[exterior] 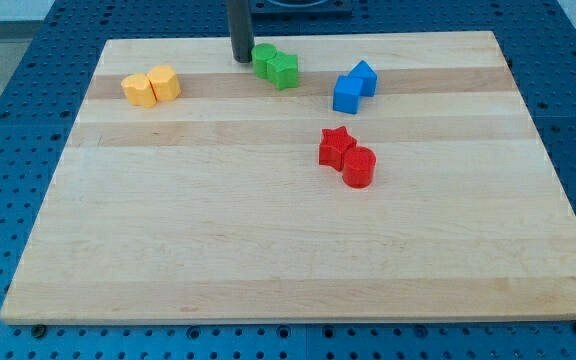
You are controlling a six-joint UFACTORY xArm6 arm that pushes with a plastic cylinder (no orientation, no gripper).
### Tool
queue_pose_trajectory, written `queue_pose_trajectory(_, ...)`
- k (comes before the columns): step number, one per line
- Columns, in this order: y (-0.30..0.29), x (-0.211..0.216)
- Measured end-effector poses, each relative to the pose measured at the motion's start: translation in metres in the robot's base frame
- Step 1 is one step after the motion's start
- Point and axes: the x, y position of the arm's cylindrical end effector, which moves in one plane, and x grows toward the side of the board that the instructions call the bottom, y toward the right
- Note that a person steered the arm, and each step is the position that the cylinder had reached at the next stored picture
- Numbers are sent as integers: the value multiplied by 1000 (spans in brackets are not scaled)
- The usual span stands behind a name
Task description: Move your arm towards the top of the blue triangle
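Note:
Two blue blocks touch at the view's upper right: one nearer the top (364,77) and one lower left of it (347,94). I cannot tell which is the triangle. My tip (241,58) is at the view's top centre, far left of the blue blocks. It stands just left of a green block pair, a rounded one (264,59) and a star-like one (284,70).
Two yellow blocks (151,86) sit together at the view's upper left. A red star (336,147) and a red cylinder (358,167) touch near the middle right. The wooden board (268,260) lies on a blue perforated table (8,120).

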Motion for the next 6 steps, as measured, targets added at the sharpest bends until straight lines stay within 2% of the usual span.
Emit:
queue_pose_trajectory(3,3,-9)
queue_pose_trajectory(4,21,-25)
queue_pose_trajectory(5,48,-28)
queue_pose_trajectory(6,104,-28)
